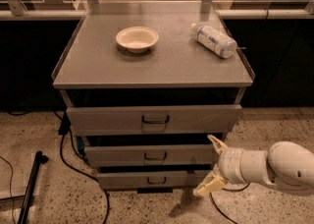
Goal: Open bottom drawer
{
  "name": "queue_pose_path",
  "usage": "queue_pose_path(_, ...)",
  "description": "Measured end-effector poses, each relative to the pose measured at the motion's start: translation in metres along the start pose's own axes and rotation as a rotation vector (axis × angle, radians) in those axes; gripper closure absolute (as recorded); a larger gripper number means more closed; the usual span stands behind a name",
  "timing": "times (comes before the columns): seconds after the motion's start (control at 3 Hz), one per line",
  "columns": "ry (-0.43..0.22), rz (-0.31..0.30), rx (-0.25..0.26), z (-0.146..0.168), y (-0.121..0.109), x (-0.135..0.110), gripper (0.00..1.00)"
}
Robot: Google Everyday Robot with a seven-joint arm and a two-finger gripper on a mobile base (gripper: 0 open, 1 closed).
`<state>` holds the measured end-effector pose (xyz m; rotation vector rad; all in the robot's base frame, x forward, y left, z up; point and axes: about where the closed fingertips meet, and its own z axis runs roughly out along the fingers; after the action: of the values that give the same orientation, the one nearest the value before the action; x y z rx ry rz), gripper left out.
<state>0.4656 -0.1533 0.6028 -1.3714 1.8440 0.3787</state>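
Note:
A grey metal cabinet has three drawer fronts stacked below its top (pixel 162 70). The bottom drawer (pixel 154 179) is the narrowest front, low near the floor, with a small dark handle (pixel 157 181) at its centre. My gripper (pixel 212 164) is at the lower right, just off the right ends of the middle and bottom drawers. Its two pale fingers (pixel 208 186) are spread apart and hold nothing. It is to the right of the bottom drawer's handle and does not touch it. The white arm (pixel 274 168) comes in from the right edge.
A cream bowl (pixel 137 38) and a lying plastic bottle (pixel 214 40) sit on the cabinet top. The top drawer (pixel 154 118) and middle drawer (pixel 154 155) are above. Black cables (pixel 73 161) trail on the speckled floor at left, beside a dark pole (pixel 30 186).

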Motion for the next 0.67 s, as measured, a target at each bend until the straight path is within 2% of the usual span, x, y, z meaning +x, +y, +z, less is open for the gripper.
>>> queue_pose_path(0.67,0.025,0.001,-0.004,0.0069,0.0043,0.0022,0.0)
